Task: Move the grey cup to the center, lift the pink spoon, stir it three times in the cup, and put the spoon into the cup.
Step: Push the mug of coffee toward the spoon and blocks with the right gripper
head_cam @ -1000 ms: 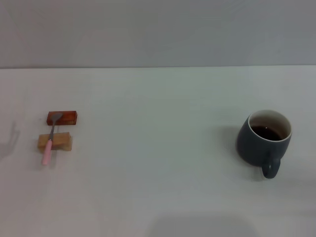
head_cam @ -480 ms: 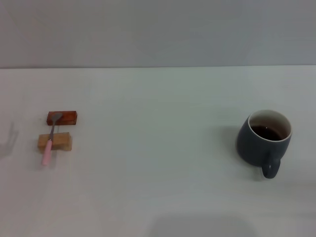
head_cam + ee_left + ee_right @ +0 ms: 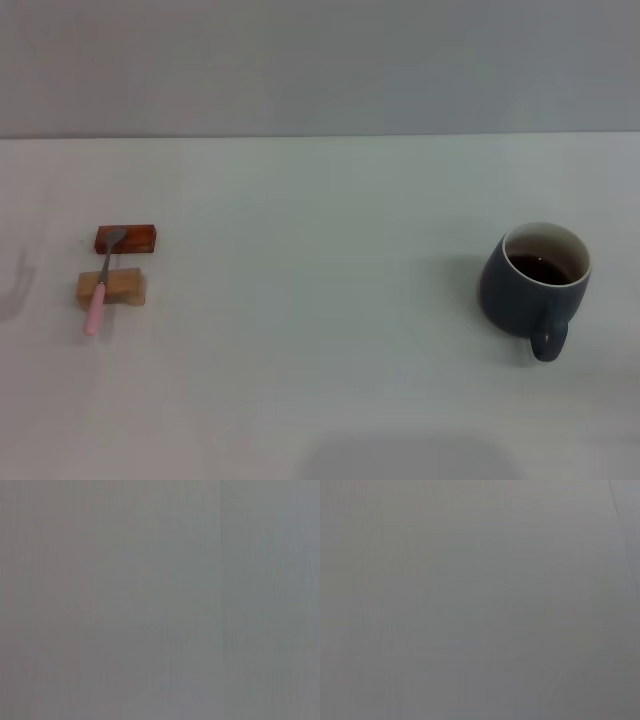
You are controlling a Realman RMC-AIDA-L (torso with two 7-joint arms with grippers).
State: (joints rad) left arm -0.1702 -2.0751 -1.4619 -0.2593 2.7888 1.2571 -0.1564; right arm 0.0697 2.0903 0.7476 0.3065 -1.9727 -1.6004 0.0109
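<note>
Mug and spoon at rest on the white surface (image 3: 320, 330), with neither arm in the head view. Comparing with the two preceding head frames, you will find no object displaced; only the faint shadow at the surface's edge beyond the blocks, on the side away from the mug, has thinned slightly, which suggests an arm moving out of sight there.

The grey cup (image 3: 533, 282) stands upright, well apart from the blocks, handle toward you, dark liquid visible inside its cream rim. The pink spoon (image 3: 100, 288) lies across the tan wooden block (image 3: 111, 287), its metal bowl resting on the reddish-brown block (image 3: 126, 238) just behind.

Both wrist views show only a blank grey field, so you cannot tell whether the left tool or the right tool is spread or clenched; neither grasps anything you can see.

Judged from this layout, no step is done: the cup has yet to be brought to the centre, between its present place and the blocks.
</note>
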